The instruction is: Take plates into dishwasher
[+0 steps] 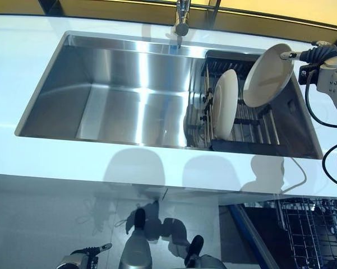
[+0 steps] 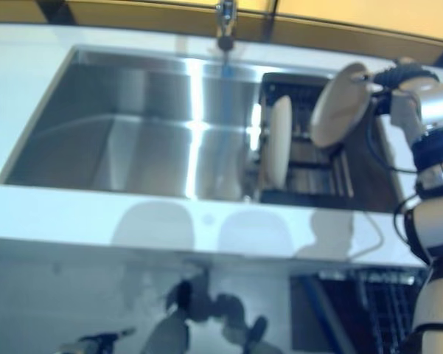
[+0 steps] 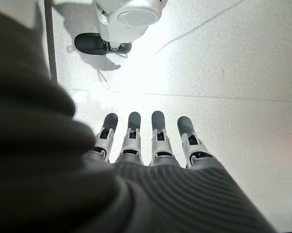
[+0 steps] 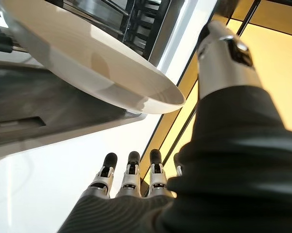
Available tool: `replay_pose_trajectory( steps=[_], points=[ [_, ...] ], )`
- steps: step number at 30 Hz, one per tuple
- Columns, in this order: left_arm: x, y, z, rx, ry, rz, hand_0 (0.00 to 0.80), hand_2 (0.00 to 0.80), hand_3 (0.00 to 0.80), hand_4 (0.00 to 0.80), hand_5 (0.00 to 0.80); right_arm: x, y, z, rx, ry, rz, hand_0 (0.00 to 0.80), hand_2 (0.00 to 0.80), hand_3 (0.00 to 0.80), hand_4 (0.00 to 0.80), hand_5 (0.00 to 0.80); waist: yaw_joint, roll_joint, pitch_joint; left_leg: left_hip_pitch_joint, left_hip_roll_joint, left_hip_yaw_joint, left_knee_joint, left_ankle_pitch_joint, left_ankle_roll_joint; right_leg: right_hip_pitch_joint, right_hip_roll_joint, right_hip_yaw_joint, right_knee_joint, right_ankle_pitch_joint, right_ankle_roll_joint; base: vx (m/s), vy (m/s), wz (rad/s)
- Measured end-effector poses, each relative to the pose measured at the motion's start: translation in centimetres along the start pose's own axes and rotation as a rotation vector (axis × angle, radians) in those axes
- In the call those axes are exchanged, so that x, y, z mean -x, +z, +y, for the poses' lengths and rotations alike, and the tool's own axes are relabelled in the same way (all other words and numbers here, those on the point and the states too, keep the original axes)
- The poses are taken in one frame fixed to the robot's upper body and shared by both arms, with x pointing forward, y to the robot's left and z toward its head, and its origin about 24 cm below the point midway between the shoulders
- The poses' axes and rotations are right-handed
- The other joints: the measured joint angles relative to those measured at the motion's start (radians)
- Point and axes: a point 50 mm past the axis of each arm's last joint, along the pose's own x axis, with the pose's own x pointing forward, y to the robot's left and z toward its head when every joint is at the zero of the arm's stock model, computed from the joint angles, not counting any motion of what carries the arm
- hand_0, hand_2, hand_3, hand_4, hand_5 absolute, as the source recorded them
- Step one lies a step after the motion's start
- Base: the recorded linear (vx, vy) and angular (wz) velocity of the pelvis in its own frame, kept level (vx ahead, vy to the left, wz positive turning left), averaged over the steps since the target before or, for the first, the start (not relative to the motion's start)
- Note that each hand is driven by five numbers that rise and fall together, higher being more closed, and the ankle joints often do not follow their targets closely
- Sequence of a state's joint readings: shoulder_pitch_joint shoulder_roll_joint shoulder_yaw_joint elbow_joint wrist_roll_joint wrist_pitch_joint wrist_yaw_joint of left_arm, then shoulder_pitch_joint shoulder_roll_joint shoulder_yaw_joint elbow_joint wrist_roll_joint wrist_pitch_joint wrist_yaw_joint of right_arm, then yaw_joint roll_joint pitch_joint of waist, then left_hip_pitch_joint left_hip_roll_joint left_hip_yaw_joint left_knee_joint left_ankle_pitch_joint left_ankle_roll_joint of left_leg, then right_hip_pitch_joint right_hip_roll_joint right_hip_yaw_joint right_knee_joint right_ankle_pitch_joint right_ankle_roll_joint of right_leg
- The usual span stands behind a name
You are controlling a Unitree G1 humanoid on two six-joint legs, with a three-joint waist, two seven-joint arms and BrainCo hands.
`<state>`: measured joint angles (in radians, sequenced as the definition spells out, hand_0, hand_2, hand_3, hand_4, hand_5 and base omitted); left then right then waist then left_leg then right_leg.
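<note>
A cream plate [image 1: 267,75] is tilted above the black dish rack [image 1: 252,140] at the sink's right end. My right hand [image 1: 300,55] is open at its upper rim. In the right wrist view the thumb [image 4: 223,43] is clear of the plate's [image 4: 87,58] edge, and the fingers [image 4: 131,177] are straight. A second cream plate [image 1: 226,103] stands upright in the rack, just left of the tilted one. My left hand [image 3: 155,145] hangs low over the floor with straight fingers and holds nothing. It also shows at the bottom left [image 1: 84,259].
The steel sink [image 1: 129,84] is set in a white counter [image 1: 157,168], with a faucet [image 1: 182,19] at the back. The dishwasher's wire basket [image 1: 314,230] stands pulled out at the lower right, below the counter's edge.
</note>
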<state>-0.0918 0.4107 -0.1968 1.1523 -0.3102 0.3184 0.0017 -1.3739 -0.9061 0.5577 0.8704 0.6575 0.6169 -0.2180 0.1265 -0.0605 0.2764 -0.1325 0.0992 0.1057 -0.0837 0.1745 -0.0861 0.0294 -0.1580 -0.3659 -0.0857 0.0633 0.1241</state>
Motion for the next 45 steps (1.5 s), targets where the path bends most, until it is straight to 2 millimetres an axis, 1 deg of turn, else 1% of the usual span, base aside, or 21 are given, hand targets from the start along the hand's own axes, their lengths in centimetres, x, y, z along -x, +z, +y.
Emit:
replay_pose_trajectory(
  steps=[10, 17, 21, 39, 45],
  points=[
    [0.1, 1.0, -0.1, 0.001, -0.002, -0.022, 0.0, 0.0, 0.0, 0.0, 0.0, 0.0, -0.1, 0.2, 0.007, 0.007, 0.006, 0.0, 0.0, 0.0, 0.0, 0.0, -0.004, 0.014, 0.015, 0.0, 0.0, 0.0, 0.0, 0.0, 0.0, 0.0, 0.0, 0.0, 0.0, 0.0, 0.0, 0.0, 0.0, 0.0],
    [0.1, 1.2, -0.1, 0.002, -0.003, -0.026, 0.0, 0.0, 0.0, 0.0, 0.0, 0.0, -0.1, 1.2, 0.01, 0.032, 0.013, 0.0, 0.0, 0.0, 0.0, 0.0, -0.006, 0.015, 0.017, 0.0, 0.0, 0.0, 0.0, 0.0, 0.0, -0.001, 0.0, 0.0, 0.0, 0.0, 0.0, 0.0, 0.0, 0.0],
    [0.1, 1.3, -0.2, 0.027, -0.013, -0.022, 0.0, 0.0, 0.0, 0.0, 0.0, 0.0, -0.1, 1.3, 0.011, 0.033, 0.012, 0.0, 0.0, 0.0, 0.0, 0.0, -0.006, 0.015, 0.02, 0.0, 0.0, 0.0, 0.0, 0.0, 0.0, -0.001, 0.0, 0.0, 0.0, 0.0, 0.0, 0.0, 0.0, 0.0],
    [0.2, 1.8, -0.4, 0.036, -0.02, -0.032, 0.0, 0.0, 0.0, 0.0, 0.0, 0.1, -0.1, 1.6, 0.016, 0.04, 0.019, 0.0, 0.0, 0.0, 0.0, 0.0, -0.007, 0.024, 0.038, -0.011, 0.0, 0.0, 0.0, 0.0, 0.0, -0.011, 0.0, 0.0, 0.0, 0.0, 0.0, 0.0, 0.0, 0.0],
    [0.3, 2.3, -0.5, 0.043, -0.021, -0.049, 0.0, 0.0, 0.0, 0.0, 0.0, 0.2, -0.1, 2.2, 0.02, 0.061, 0.024, 0.0, 0.0, 0.0, 0.0, 0.0, -0.008, 0.025, 0.05, -0.016, -0.001, 0.0, 0.0, 0.0, 0.0, -0.016, 0.0, 0.0, 0.0, 0.0, 0.0, 0.0, 0.0, 0.0]
  ],
)
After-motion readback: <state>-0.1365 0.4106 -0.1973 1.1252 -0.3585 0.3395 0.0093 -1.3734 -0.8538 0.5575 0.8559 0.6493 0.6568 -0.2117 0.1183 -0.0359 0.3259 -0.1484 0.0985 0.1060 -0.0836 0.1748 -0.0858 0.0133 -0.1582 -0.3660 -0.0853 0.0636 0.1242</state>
